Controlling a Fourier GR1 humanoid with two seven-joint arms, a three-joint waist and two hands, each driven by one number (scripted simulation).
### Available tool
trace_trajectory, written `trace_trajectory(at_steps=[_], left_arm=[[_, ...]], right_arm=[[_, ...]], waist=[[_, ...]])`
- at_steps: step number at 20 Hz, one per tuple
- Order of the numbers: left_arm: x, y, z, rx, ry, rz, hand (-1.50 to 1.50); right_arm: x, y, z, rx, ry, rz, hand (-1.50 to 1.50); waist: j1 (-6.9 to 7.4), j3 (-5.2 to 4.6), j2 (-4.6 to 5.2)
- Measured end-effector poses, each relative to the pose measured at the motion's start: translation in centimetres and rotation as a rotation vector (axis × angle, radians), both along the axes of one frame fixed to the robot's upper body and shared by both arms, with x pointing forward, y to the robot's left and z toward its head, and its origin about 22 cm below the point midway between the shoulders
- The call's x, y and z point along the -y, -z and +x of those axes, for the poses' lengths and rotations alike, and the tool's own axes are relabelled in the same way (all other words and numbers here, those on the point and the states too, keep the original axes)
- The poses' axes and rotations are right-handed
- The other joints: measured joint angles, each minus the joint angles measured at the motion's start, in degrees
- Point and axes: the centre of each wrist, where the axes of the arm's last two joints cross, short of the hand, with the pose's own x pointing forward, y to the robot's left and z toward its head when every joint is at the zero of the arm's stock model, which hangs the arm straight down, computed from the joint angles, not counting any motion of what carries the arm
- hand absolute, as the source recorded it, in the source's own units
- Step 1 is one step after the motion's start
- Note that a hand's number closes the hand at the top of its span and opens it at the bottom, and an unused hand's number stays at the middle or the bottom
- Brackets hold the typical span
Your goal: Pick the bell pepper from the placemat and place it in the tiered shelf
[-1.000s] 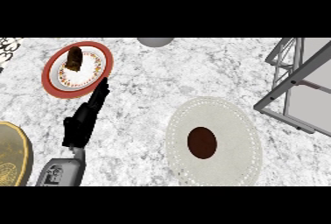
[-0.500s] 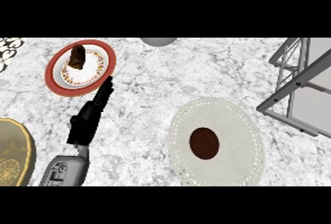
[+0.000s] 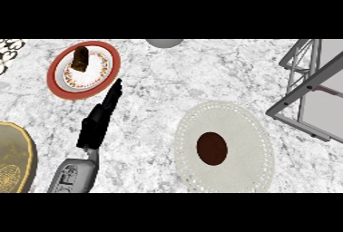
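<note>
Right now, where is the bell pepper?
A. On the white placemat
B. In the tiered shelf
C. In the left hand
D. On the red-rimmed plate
A: the dark bell pepper lies at the middle of the white placemat, apart from the left hand and the tiered shelf.

No readable text, labels, brands or numbers anywhere; the only markings are faint embossed shapes on the grey forearm [image 3: 72, 176], too indistinct to tell whether they are letters.

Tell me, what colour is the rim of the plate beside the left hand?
The plate has a red rim around a white, speckled centre, seen in the head view.
</note>
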Motion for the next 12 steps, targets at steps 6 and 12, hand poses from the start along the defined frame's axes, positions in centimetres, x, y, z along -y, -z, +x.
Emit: trace_trajectory(at_steps=[6, 12], left_arm=[[-0.9, 0.2, -0.2, -0.002, -0.002, -0.003, 0.0], [-1.4, -0.1, 0.0, 0.001, -0.008, 0.003, 0.0]], right_arm=[[-2.1, 2.4, 3.3, -0.022, -0.061, 0.075, 1.5], [-2.6, 4.0, 6.0, -0.117, -0.151, 0.228, 1.5]], waist=[[-0.12, -0.05, -0.08], [-0.35, -0.05, -0.12]])
